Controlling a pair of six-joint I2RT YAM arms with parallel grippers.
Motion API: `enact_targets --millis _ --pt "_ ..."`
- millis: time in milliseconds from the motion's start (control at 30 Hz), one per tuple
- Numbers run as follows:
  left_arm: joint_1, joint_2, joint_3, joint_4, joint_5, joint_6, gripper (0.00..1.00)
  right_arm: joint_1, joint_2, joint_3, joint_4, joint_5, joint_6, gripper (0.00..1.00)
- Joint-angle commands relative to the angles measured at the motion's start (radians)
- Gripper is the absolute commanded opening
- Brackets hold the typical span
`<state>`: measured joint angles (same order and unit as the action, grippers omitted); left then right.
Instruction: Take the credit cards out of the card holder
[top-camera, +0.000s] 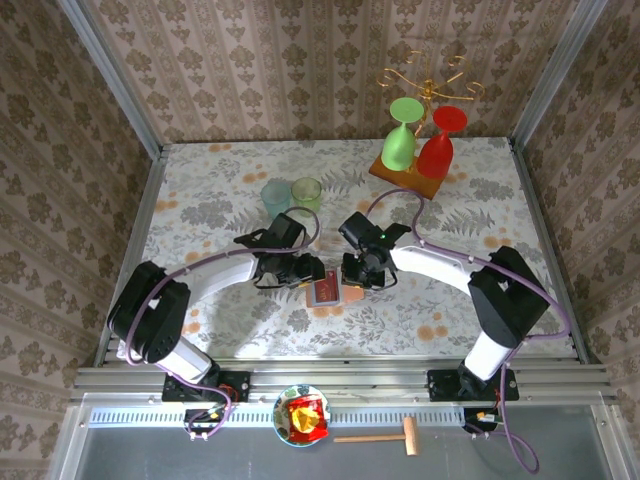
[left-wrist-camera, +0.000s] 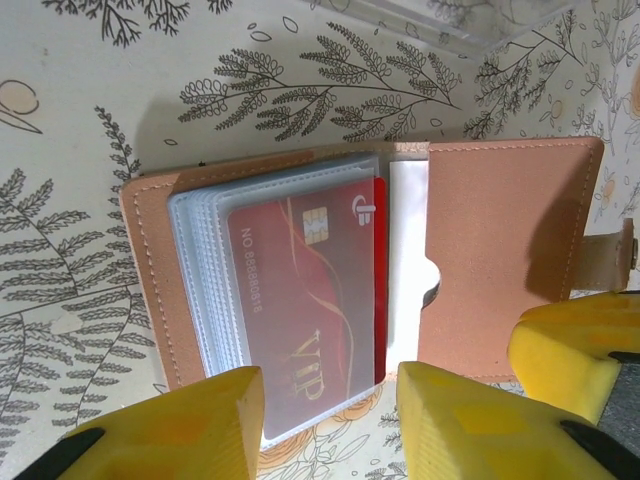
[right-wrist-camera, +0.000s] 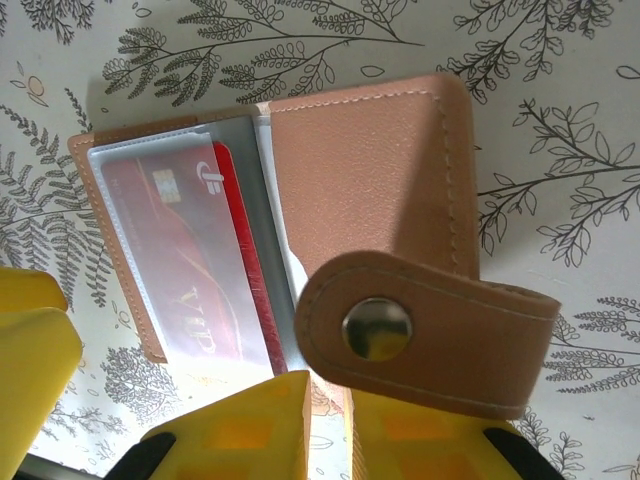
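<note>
The card holder (left-wrist-camera: 500, 250) is lying open on the floral table (top-camera: 220, 190) between the arms, with a red credit card (left-wrist-camera: 300, 290) sitting in its clear sleeve. The left gripper (left-wrist-camera: 330, 400) is hovering over the card's edge with jaws apart. The right gripper (right-wrist-camera: 330, 400) is hovering by the holder's cover.

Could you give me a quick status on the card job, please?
Left gripper open over the red card. Right gripper empty by the wallet cover. Card in its sleeve, not out yet. Nothing blocking.

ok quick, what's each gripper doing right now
Left gripper: open, fingers apart at the edge of the red card, not gripping it.
Right gripper: slightly open by the wallet, not gripping its cover.
</note>
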<state>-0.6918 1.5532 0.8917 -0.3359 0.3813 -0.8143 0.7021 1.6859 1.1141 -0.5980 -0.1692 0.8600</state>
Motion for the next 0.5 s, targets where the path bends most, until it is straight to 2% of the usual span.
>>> enact_targets --millis 0,467 --pt "0.005 0.024 -0.02 0.018 0.001 0.017 0.4 -0.003 0.034 0.031 0.01 -0.003 -0.019 0.17" --pt "0.006 0.065 -0.08 0.081 -0.019 0.005 0.41 -0.003 0.081 -0.026 0.055 0.021 -0.013 0.17"
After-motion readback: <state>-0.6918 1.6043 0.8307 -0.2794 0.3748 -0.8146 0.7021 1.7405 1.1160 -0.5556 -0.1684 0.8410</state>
